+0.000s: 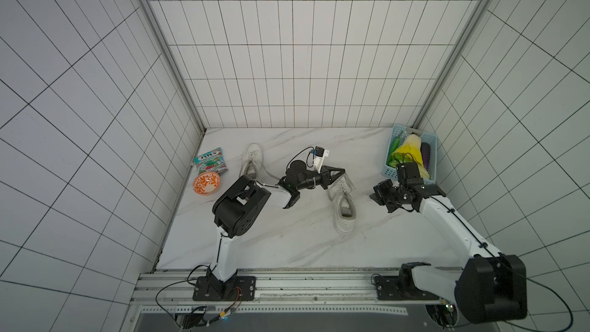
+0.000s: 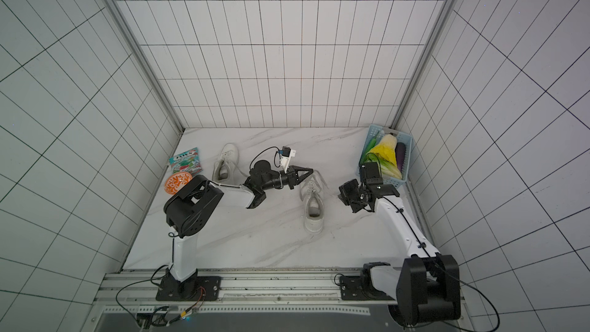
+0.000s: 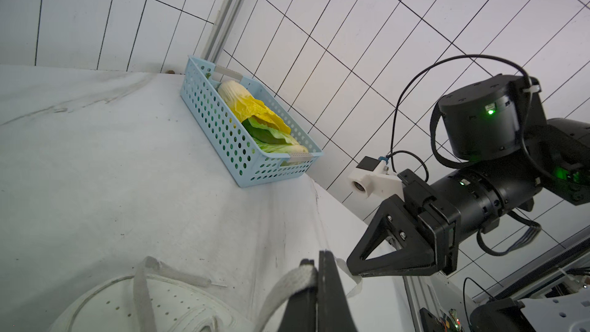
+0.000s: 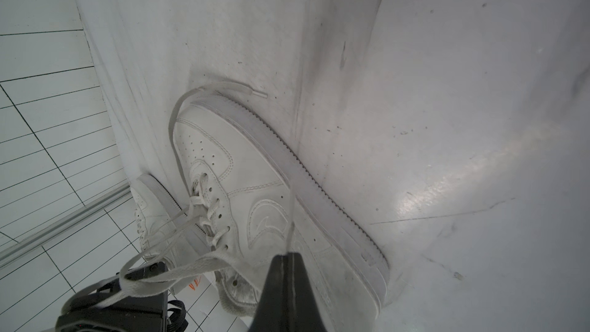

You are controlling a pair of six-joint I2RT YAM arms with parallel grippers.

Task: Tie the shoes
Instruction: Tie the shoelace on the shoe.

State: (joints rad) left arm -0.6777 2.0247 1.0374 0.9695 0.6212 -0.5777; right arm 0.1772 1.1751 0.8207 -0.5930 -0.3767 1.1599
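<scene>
Shoes: two white sneakers on the marble table (image 1: 287,234), well apart; left shoe (image 1: 253,158), right shoe (image 1: 344,215).
Left gripper (image 3: 316,261): arm stretched sideways over the right shoe's toe, clamped tight on a lace (image 3: 287,285).
Right gripper (image 4: 284,260): low beside that shoe, pinched closed on a second lace (image 4: 290,218).
Extras: one basket (image 1: 391,172), one bowl (image 1: 206,183), one packet (image 1: 210,161).
Unclear: whether any knot exists.

- I count two white sneakers (image 1: 344,210) on my counter (image 1: 287,244).
- I see one pale blue basket (image 1: 390,170).
- One orange patterned bowl (image 1: 206,183).
- One colourful snack packet (image 1: 211,161).
- Two arms (image 1: 440,215) on my rig.
</scene>
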